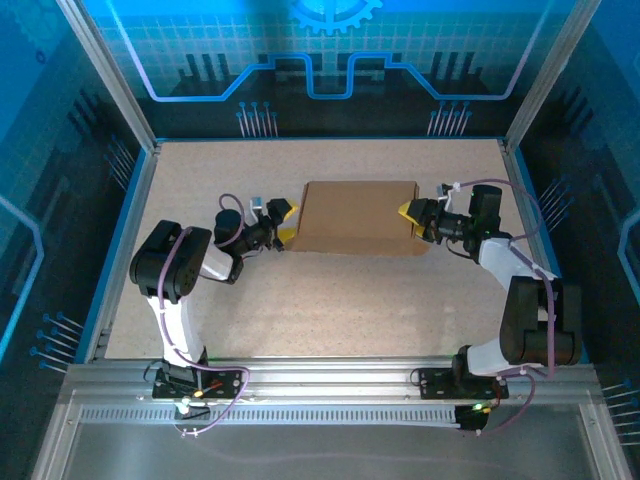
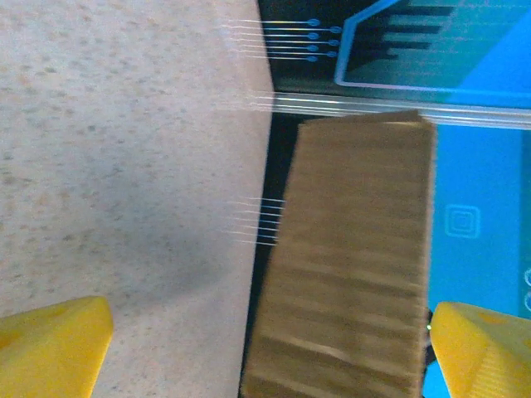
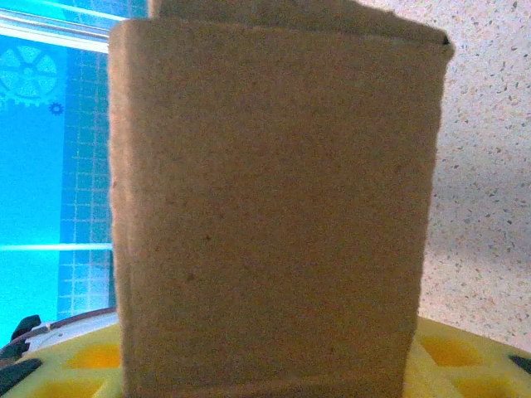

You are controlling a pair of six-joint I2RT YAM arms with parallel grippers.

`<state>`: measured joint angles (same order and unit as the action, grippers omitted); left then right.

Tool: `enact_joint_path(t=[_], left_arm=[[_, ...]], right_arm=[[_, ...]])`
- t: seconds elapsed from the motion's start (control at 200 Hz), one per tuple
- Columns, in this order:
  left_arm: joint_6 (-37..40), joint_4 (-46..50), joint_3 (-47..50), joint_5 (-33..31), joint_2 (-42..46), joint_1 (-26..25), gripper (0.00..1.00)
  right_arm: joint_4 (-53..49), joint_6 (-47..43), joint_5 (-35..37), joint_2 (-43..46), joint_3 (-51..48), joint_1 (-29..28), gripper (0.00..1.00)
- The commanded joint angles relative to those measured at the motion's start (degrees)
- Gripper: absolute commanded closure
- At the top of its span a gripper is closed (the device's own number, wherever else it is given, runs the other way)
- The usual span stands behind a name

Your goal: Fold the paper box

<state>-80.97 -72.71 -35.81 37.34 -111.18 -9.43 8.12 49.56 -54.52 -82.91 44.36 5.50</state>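
Paper box (image 1: pixel 358 217) between left hand (image 1: pixel 287 222) and right hand (image 1: pixel 408 214).

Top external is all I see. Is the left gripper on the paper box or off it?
Observer: Off. In the left wrist view the left gripper is wide open. The paper box end sits between its yellow fingers, unclamped.
Operator: Is the right one holding?
Observer: It looks so. In the right wrist view the cardboard runs straight down onto the right gripper's yellow pad, with no gap visible.
Operator: Single layer at that end?
Observer: No. The right wrist view shows a second cardboard panel peeking out just behind the far edge of the near one.
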Motion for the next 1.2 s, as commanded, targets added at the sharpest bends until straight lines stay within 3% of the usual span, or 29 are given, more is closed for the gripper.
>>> enact_joint_path(t=[0.0, 0.36, 0.475, 0.865, 1.196], left_arm=[[-2.43, -6.42, 0.66, 2.02, 0.1, 0.12, 0.01], [-3.81, -7.36, -1.86, 5.02, -0.7, -1.61, 0.14], [-3.93, -7.54, -2.74, 5.96, -0.15, -2.5, 0.28], [-3.83, -7.49, -3.05, 7.83, 2.82, -2.7, 0.52], [0.2, -1.43, -2.82, 6.19, 2.6, -2.48, 0.57]], right_arm=[[-0.13, 0.86, -1.95, 1.35, 1.28, 0.95, 0.45], [3.2, 3.68, -3.66, 0.43, 2.56, -1.08, 0.45], [3.22, 3.88, -3.83, -0.14, 2.85, -1.4, 0.45], [1.38, 3.69, -3.04, -2.95, 3.65, -1.97, 0.41], [-6.72, -1.78, 1.37, -2.42, 5.61, -1.55, 0.09]])
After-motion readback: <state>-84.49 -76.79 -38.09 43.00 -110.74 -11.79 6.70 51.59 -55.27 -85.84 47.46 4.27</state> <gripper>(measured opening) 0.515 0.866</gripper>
